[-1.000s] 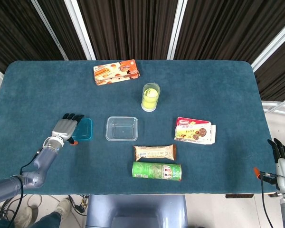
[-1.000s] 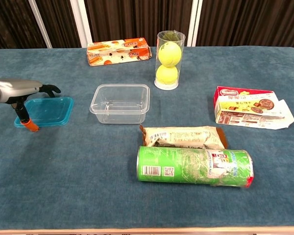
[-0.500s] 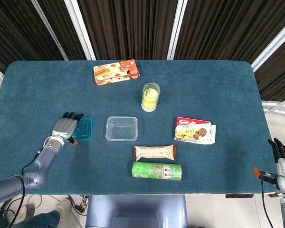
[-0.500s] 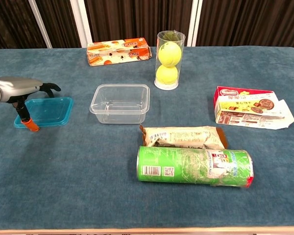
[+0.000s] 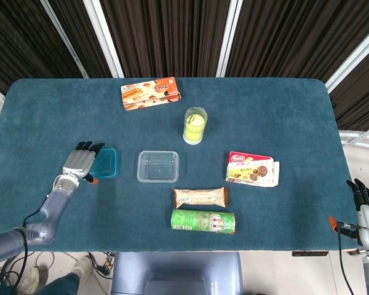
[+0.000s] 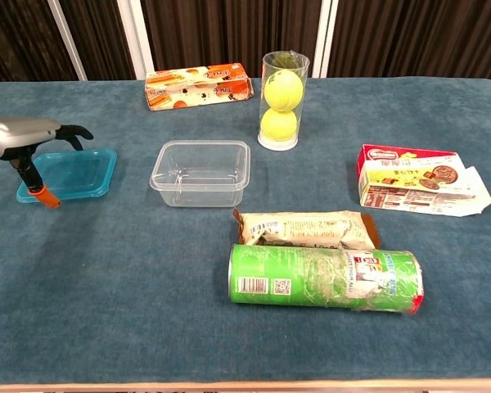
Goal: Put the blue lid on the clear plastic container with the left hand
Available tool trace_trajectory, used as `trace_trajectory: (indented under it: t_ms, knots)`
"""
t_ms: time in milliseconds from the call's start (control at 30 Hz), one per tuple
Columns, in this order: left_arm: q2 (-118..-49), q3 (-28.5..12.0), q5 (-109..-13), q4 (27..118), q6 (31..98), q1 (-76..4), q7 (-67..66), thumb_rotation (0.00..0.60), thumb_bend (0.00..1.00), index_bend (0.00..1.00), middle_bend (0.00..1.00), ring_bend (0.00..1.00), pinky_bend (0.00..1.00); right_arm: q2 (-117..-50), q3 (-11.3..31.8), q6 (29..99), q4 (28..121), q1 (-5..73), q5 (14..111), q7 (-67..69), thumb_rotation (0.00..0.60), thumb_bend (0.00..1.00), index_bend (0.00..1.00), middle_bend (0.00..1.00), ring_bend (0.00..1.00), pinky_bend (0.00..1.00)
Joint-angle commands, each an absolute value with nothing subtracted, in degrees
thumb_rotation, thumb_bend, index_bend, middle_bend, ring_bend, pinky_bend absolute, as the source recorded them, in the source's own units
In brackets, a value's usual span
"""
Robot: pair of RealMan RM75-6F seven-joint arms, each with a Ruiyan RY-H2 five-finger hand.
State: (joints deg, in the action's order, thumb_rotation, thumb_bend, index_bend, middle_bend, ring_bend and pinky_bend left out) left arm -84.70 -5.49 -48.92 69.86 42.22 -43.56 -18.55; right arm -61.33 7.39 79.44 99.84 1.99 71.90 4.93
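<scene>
Blue lid has shifted leftward over the counter over the last second, away from the clear plastic container, with the left hand moving the same way over the lid's left edge. The left hand's fingers are extended over the lid; the hand holds it, and the lid appears to be slightly off the counter. The gap to the container has widened, so the placement step is judged not yet begun.

Right hand hovers by the counter's near right corner, fingers apart, holding nothing.

Nothing lies between lid and container. A tennis ball tube, biscuit packet, green crisp can and two snack boxes sit clear of that path.
</scene>
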Motion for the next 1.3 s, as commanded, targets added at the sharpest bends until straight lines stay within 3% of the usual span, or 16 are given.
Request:
trace_trajectory:
  t_ms: [33,400,667,967,1300]
  knots:
    - [-84.03,-5.79,-49.09,70.66,42.37,-43.46,-18.14,0.600,0.13,0.06,0.34,0.00,0.00,-61.34,7.39,79.49,99.86,1.98,71.90,4.90,0.600,0.29,0.10,0.00,0.00,0.00]
    - [-77.03,-8.48,-49.06,82.00,45.36,-44.99,-20.15,0.600,0.13,0.06,0.34,0.00,0.00,-61.31,7.44,79.42,99.97,1.99,71.80,5.03,0.600,0.29,0.10,0.00,0.00,0.00]
    - [-72.04,-10.86,-42.64,93.47,46.69,-50.35,-27.84,0.600,0.13,0.06,0.34,0.00,0.00,-61.31,7.43,79.41,99.98,1.99,71.81,5.03,0.600,0.29,0.10,0.00,0.00,0.00]
    - [-75.37,-11.73,-25.35,98.33,47.70,-62.37,-38.07,0.600,0.13,0.06,0.34,0.00,0.00,-61.30,7.56,79.40,99.95,1.99,71.57,5.16,0.600,0.29,0.10,0.00,0.00,0.00]
    - [-81.44,-10.70,-20.33,95.73,50.66,-66.14,-38.19,0.600,0.13,0.07,0.34,0.00,0.00,-61.34,7.65,79.61,99.86,1.89,71.43,5.20,0.600,0.29,0.10,0.00,0.00,0.00]
